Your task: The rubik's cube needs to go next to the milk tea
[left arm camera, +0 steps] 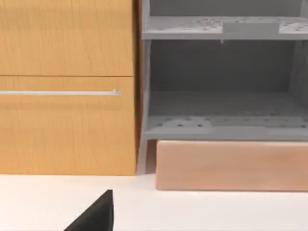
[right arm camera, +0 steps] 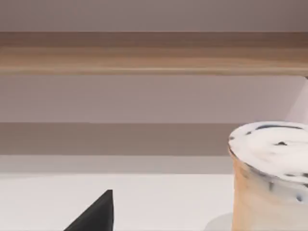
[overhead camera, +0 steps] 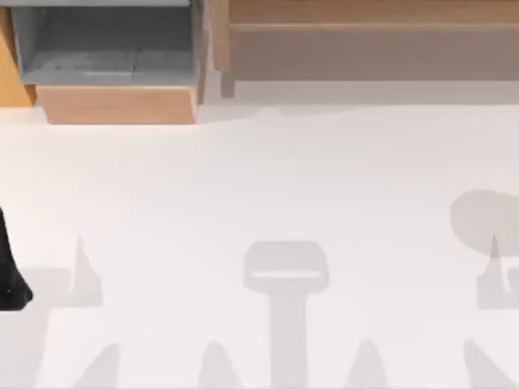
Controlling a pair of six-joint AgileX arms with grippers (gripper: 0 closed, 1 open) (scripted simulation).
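The rubik's cube is out of view. The milk tea [right arm camera: 270, 179], a tan drink in a clear cup under white foam with dark specks, stands on the white table close in front of my right arm's wrist camera. A black piece of my right gripper [right arm camera: 96, 215] juts into that view, apart from the cup. My left arm [overhead camera: 11, 271] is a black shape at the table's left edge. A black piece of my left gripper [left arm camera: 96, 215] points toward the cabinet.
At the back left stand an orange wooden cabinet [left arm camera: 67, 125] with a metal handle and a grey open shelf unit [overhead camera: 109, 44] on a light wooden base [overhead camera: 117, 105]. A long wooden shelf [overhead camera: 365, 36] runs along the back right. The white tabletop [overhead camera: 268, 178] holds the milk tea.
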